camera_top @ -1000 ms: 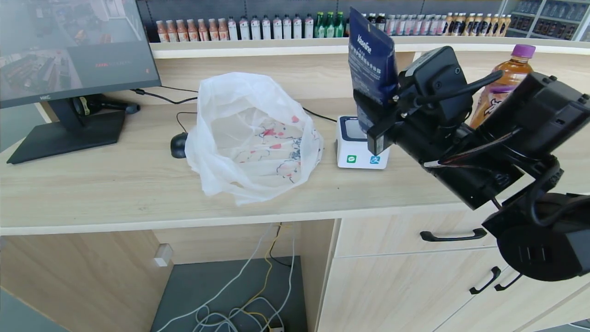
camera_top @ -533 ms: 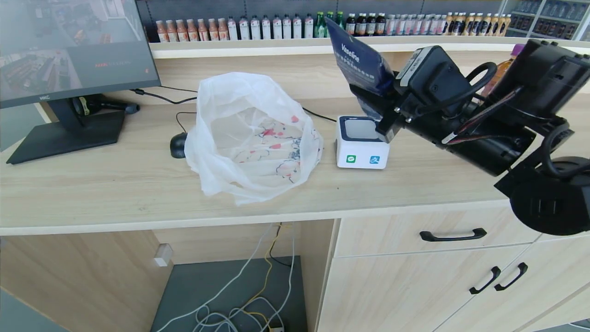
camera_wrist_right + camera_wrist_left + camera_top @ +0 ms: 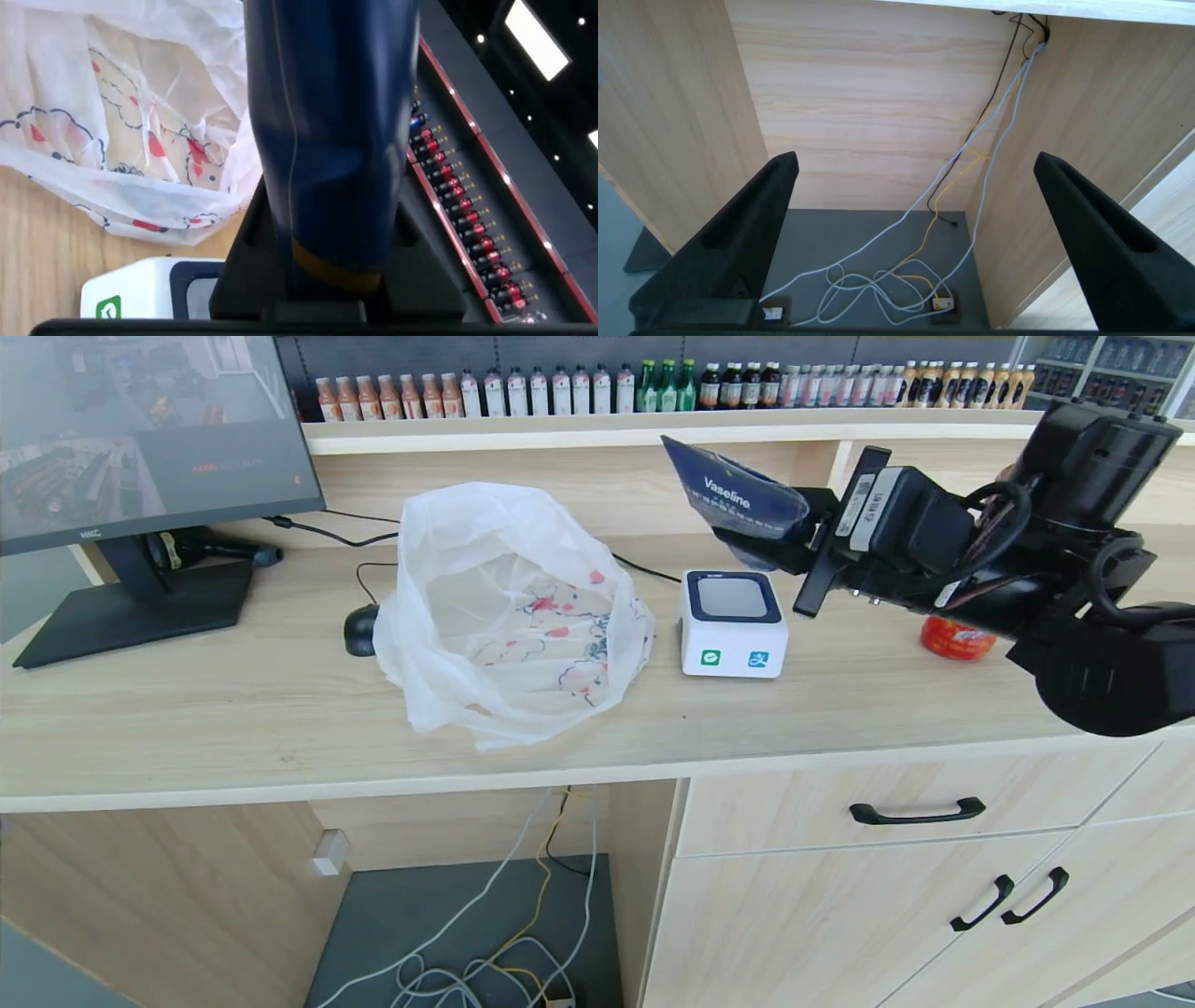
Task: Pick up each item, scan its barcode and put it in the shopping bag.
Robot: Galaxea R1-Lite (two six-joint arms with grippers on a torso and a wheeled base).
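My right gripper is shut on a dark blue pouch, which it holds tilted over, just above and behind the white barcode scanner on the counter. The wrist view shows the same pouch clamped between the fingers, with the scanner below it. The white plastic shopping bag stands open-mouthed left of the scanner. Behind my right arm shows the orange base of a drink bottle. My left gripper hangs open below the counter, holding nothing.
A monitor and a black mouse stand on the counter's left part. A shelf of bottles runs along the back. Drawers with black handles are under the counter at right; loose cables lie on the floor beneath.
My right arm has swung the pouch from upright to tilted over above the scanner. The arm now covers most of the bottle and leaves the scanner's top uncovered.
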